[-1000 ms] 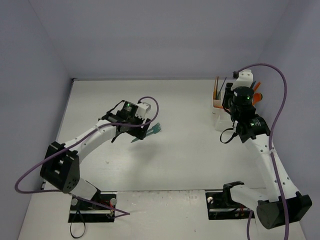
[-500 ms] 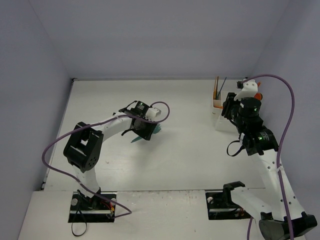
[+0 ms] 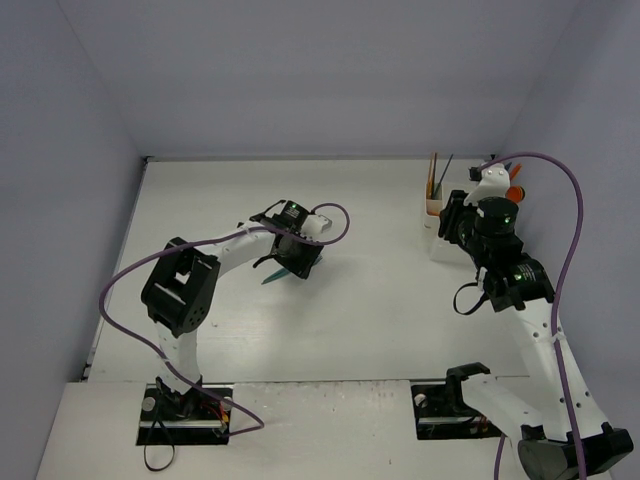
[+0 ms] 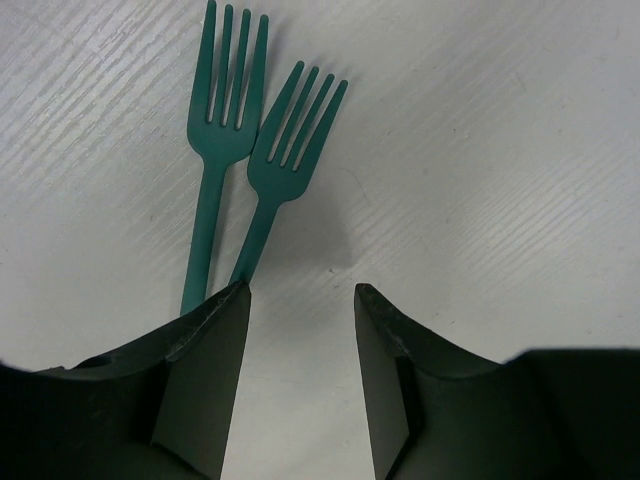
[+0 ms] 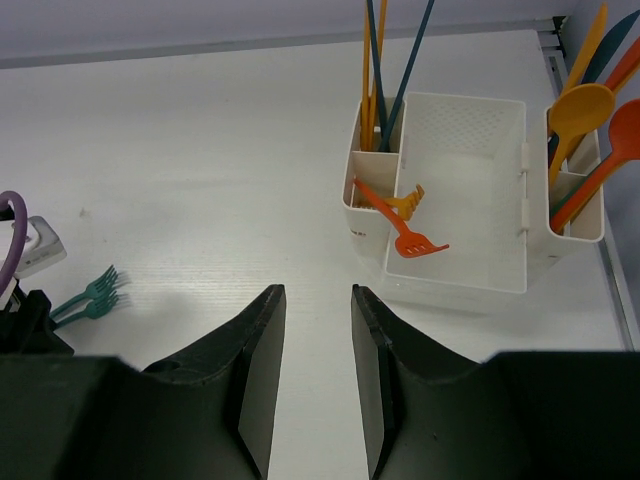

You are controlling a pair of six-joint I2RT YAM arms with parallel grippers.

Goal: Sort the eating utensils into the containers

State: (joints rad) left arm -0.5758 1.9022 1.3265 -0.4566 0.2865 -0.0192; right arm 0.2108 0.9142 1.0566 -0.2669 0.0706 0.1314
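Observation:
Two teal forks [image 4: 232, 130] lie side by side on the white table, tines pointing away from the left wrist camera. My left gripper [image 4: 300, 292] hovers low over their handles, open. Bare table shows between the jaws, and the handles run under the outer side of its left finger [image 4: 205, 370]. From above, only teal handle ends and a bit of the tines stick out beside this gripper [image 3: 298, 258]. The white container [image 5: 470, 282] stands at the right, holding two orange forks [image 5: 402, 232], upright chopsticks [image 5: 385, 60] and orange spoons [image 5: 585, 105]. My right gripper [image 5: 318, 292] hangs open and empty in front of it.
Purple cables loop over both arms [image 3: 325, 212]. The container [image 3: 433, 232] sits near the right wall, close to the table's back right corner. The left arm's elbow [image 3: 180, 290] is folded high over the left half of the table.
The left arm has swung its elbow up and moved its gripper right over the teal forks, with its jaws narrowed. The right arm has drawn slightly back from the container.

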